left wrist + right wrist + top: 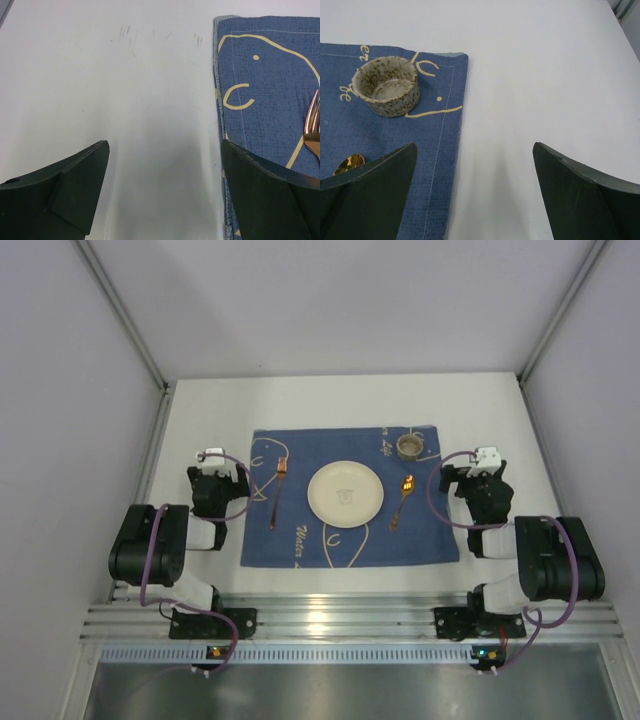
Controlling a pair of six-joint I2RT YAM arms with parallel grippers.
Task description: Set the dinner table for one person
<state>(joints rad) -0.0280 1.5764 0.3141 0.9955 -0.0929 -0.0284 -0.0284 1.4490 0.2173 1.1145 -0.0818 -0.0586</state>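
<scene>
On the white dinner table (200, 410) lies a blue placemat (300, 540) with pale drawings. A cream plate (345, 492) sits at its middle. Left of the plate lies a copper fork (277, 492), whose tines (312, 122) show at the right edge of the left wrist view. A gold spoon (402, 500) lies right of the plate, and a speckled cup (410, 446) (386, 86) stands at the mat's far right corner. My left gripper (212, 457) (165, 150) hangs open over bare table beside the mat's left edge. Open too, my right gripper (487, 457) (474, 150) straddles the mat's right edge.
Grey walls with metal posts (125, 315) close the table in at the back and both sides. An aluminium rail (340, 620) carries both arm bases along the near edge. The mat's left hem (217, 75) runs close to my left gripper's right finger (260, 185).
</scene>
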